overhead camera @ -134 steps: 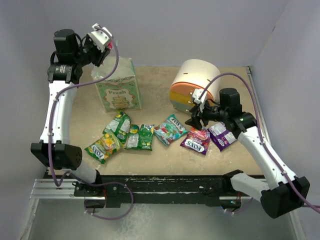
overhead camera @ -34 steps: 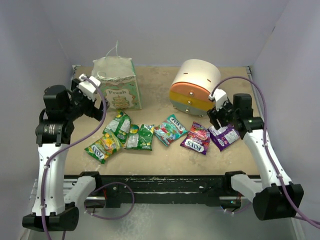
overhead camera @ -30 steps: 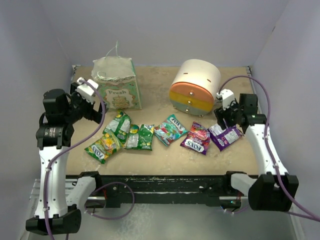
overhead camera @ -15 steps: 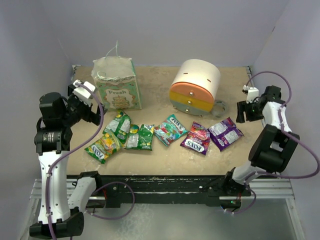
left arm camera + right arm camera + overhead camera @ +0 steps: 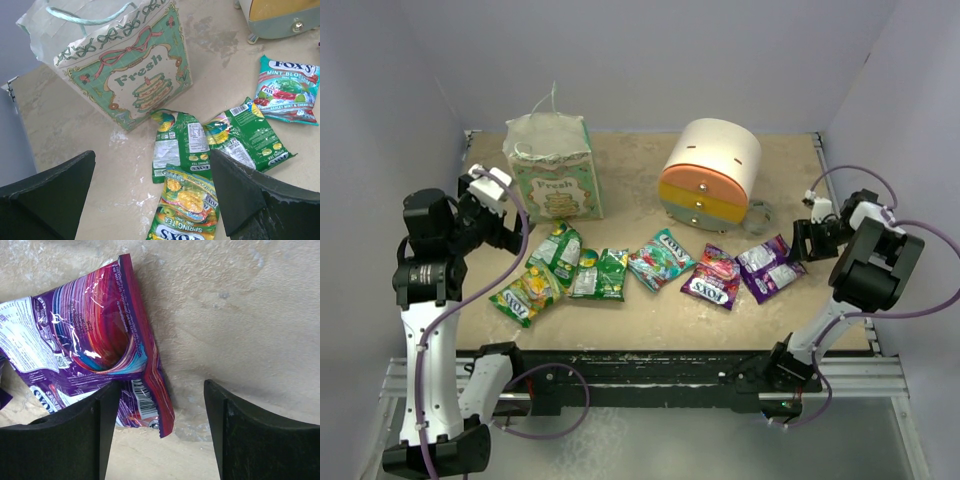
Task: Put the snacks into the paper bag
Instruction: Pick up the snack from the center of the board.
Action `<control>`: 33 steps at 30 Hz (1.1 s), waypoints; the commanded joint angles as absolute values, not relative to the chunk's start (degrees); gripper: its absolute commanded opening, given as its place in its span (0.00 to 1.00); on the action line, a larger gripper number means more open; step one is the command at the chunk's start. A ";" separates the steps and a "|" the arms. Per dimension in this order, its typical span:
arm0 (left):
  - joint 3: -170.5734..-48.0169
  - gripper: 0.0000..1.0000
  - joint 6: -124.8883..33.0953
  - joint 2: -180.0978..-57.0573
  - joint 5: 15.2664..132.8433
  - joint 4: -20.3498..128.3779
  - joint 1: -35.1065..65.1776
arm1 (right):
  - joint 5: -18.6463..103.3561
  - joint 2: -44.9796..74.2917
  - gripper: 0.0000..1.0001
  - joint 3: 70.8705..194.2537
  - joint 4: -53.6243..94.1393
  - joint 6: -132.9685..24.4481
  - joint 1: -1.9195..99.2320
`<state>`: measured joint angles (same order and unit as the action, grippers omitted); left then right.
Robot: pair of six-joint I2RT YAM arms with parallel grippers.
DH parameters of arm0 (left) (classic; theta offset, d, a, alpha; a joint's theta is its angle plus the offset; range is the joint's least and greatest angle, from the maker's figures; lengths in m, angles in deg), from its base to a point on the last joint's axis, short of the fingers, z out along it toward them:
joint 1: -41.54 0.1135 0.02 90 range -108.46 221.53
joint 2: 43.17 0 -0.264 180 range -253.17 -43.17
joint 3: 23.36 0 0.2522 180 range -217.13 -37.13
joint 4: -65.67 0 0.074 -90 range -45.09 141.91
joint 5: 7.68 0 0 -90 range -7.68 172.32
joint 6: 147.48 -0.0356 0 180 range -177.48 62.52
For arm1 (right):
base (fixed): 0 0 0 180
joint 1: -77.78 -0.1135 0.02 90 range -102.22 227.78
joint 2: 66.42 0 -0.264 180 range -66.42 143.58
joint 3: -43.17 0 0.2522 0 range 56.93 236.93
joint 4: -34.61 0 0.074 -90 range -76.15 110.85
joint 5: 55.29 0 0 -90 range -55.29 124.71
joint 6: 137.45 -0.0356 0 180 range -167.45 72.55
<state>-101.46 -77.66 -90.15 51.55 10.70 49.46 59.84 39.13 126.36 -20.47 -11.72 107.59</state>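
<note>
Right gripper (image 5: 157, 390) parted and empty, low over the table (image 5: 630, 165), with the right-hand edge of a purple packet (image 5: 85, 335) lying under the gap. Left gripper (image 5: 152, 152) spread wide, also empty, hanging above the green end of the row. Largest on the table, one round drawer unit (image 5: 710, 175), no part of the job. Next, one paper bag (image 5: 555, 180), upright at the back left, well apart from the drawer unit and just behind the row's left end. Likely thin, light and easy to tip or crush, so better fed from above than nudged. Mouth rumpled, how far open not clear. Smallest, the snacks, in a loose row across the middle of the table. Six countable: one yellow-green packet (image 5: 525, 293), two green packets (image 5: 557, 250), one teal-and-red packet (image 5: 662, 258), a second purple packet (image 5: 713, 278) beside the first. The two green overlapping, so perhaps another hidden beneath. Probably light, slick and crinkly, soft rather than stiff. Best pinched across a free sealed edge or corner, squeezed firmly against slipping.
</note>
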 commanded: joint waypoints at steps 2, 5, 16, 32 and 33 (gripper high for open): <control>-100.11 0.99 -77.77 -89.12 49.89 13.14 50.22 | 64.45 41.88 0.71 127.20 -25.38 -7.21 107.84; -99.67 0.99 -77.78 -88.91 49.77 13.36 50.32 | 65.98 42.60 0.67 127.06 -25.84 -6.78 107.84; -98.75 0.99 -77.95 -88.71 48.71 13.64 50.41 | 69.94 42.19 0.15 130.61 -28.58 -6.09 107.84; -99.54 0.97 -79.33 -90.90 40.99 9.97 50.41 | 71.61 33.50 0.00 136.80 -43.50 3.85 107.84; -99.86 0.96 -79.54 -91.28 40.36 9.20 50.41 | 71.48 32.58 0.00 137.14 -44.59 4.74 107.84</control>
<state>-98.38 -78.12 -90.02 45.32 10.31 49.98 68.95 38.17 133.72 -36.23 -1.10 107.89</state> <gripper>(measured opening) 0.974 0.005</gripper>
